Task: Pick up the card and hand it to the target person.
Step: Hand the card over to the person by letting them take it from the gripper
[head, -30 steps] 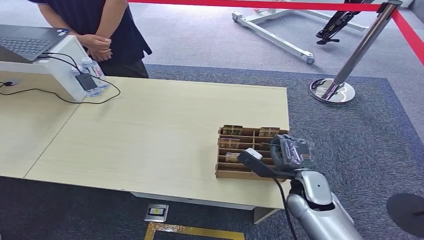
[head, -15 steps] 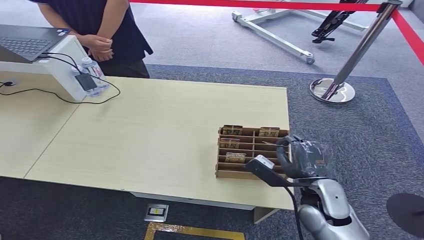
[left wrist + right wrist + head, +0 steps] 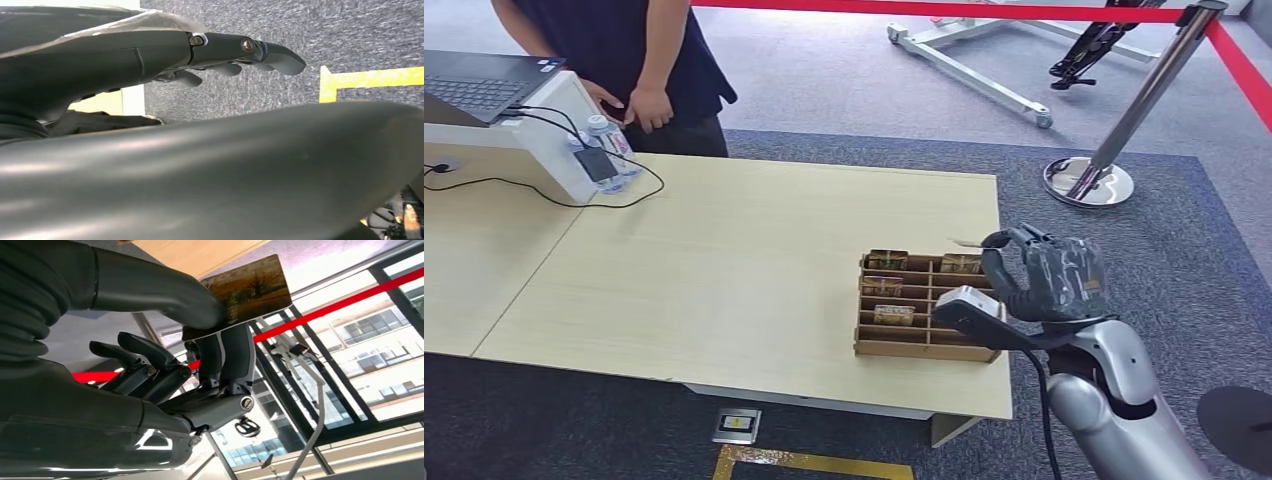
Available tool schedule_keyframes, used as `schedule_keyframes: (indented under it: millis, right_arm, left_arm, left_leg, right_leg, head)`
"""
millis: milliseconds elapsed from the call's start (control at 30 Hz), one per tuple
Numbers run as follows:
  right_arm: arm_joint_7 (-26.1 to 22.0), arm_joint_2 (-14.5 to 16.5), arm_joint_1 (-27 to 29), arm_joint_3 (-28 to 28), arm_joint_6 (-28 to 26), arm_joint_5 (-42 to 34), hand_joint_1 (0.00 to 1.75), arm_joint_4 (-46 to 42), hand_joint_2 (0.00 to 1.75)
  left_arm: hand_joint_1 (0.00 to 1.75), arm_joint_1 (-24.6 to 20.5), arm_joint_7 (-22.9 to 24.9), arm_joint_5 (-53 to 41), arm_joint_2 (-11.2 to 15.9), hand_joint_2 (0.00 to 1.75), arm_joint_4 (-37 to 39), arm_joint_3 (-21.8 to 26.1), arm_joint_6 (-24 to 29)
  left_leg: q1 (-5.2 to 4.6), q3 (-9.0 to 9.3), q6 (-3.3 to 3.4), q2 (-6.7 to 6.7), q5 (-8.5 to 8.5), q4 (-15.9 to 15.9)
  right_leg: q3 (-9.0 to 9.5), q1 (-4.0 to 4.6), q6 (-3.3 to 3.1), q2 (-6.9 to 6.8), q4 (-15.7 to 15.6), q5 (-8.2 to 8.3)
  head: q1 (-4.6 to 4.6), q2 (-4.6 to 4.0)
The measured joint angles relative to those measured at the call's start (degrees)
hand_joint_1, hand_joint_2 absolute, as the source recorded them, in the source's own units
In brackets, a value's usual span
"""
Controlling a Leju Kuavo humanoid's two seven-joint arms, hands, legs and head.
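My right hand (image 3: pixel 1049 280) is raised above the right end of the wooden card box (image 3: pixel 924 345), near the table's right edge. It pinches a card (image 3: pixel 969 242), which I see edge-on and roughly level in the head view. In the right wrist view the card (image 3: pixel 245 290) shows a brownish printed picture, and it sits between the thumb (image 3: pixel 165 290) and the dark fingers (image 3: pixel 230 357). The person (image 3: pixel 624 50) in dark clothes stands at the table's far left corner, one hand low by the hip. My left hand (image 3: pixel 220 50) hangs over the carpet with fingers straight, holding nothing.
The box holds more cards (image 3: pixel 887 260) in several slots. A laptop (image 3: pixel 479 85) on a white stand, two bottles (image 3: pixel 609 145), a phone and a black cable (image 3: pixel 544 190) sit at the table's far left. A stanchion (image 3: pixel 1089 180) with red rope stands to the far right.
My right hand has lifted up and to the right, away from the box, carrying the card. The person has unclasped their hands and shifted slightly.
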Motion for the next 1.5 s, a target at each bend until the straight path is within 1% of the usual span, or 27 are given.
schedule_keyframes:
  millis: [200,333,467,600,767,900,1033,1267,1500]
  right_arm:
    - [1.3,6.0,-10.6,4.5,-0.1,1.3,1.75,9.8,1.75]
    - [2.1,11.0,-18.6,7.8,0.8,1.4,1.75,17.6,1.75]
    - [3.5,15.5,-25.4,10.1,1.9,1.2,1.75,24.0,1.75]
    - [4.0,19.3,-30.5,11.3,2.0,0.9,1.75,30.2,1.75]
    - [4.4,23.1,-34.7,11.9,1.0,0.5,1.75,37.9,1.75]
    - [5.1,25.0,-36.8,12.0,0.8,0.4,1.75,42.8,1.75]
    - [6.6,26.3,-38.4,12.6,0.7,-0.6,1.75,46.3,1.75]
    - [8.4,27.1,-39.6,15.8,0.2,-3.9,1.75,49.6,1.75]
    - [9.6,27.4,-40.2,17.8,-0.2,-5.1,1.75,51.3,1.75]
  left_arm:
    - [0.0,-0.1,-0.7,-0.5,-0.1,0.0,0.0,-0.1,0.0]
    - [0.0,-0.1,-1.0,-0.9,-0.1,0.0,0.0,-0.2,-0.3]
    - [0.0,-0.2,-1.0,-1.4,0.0,0.0,0.0,-0.4,-0.5]
    - [0.0,-0.2,-1.0,-1.7,0.0,0.0,0.0,-0.5,-0.8]
    - [0.0,-0.2,-1.1,-1.8,0.0,0.0,0.0,-0.8,-0.9]
    - [0.0,-0.2,-1.0,-1.9,0.1,0.0,0.0,-1.2,-0.9]
    - [0.0,-0.2,-0.9,-1.9,0.1,0.0,0.0,-1.5,-0.9]
    - [0.0,-0.3,-0.5,-2.0,0.1,0.0,0.0,-1.6,-0.9]
    - [0.0,-0.3,-0.3,-2.4,0.1,0.0,0.0,-1.7,-1.0]
  left_leg:
    - [0.01,-0.01,-0.05,0.0,0.05,0.0]
    - [0.01,-0.05,-0.06,0.01,0.06,0.0]
    - [0.01,-0.06,-0.07,0.02,0.06,0.0]
    - [0.01,-0.07,-0.08,0.01,0.07,0.0]
    - [0.01,-0.07,-0.09,0.0,0.07,0.0]
    - [0.0,-0.07,-0.09,0.01,0.07,0.0]
    - [0.01,-0.07,-0.09,0.01,0.07,0.0]
    - [0.01,-0.07,-0.09,0.01,0.07,0.0]
    - [0.01,-0.07,-0.09,0.01,0.07,0.0]
  right_leg:
    - [-0.06,0.01,-0.05,0.0,0.1,0.03]
    - [-0.11,0.01,-0.05,0.0,0.2,0.03]
    - [-0.14,0.02,-0.06,0.0,0.2,0.03]
    - [-0.15,0.02,-0.06,0.0,0.2,0.03]
    - [-0.15,0.02,-0.06,0.0,0.2,0.03]
    - [-0.15,0.02,-0.06,0.0,0.2,0.03]
    - [-0.15,0.02,-0.06,0.0,0.2,0.03]
    - [-0.16,0.02,-0.06,0.0,0.2,0.03]
    - [-0.16,0.02,-0.06,0.0,0.2,0.03]
  head:
    - [0.01,0.0]
    - [0.01,0.0]
    - [-0.01,0.0]
    - [0.0,0.0]
    - [-0.01,0.0]
    - [0.0,0.0]
    - [-0.01,0.0]
    - [0.0,0.0]
    - [0.0,0.0]
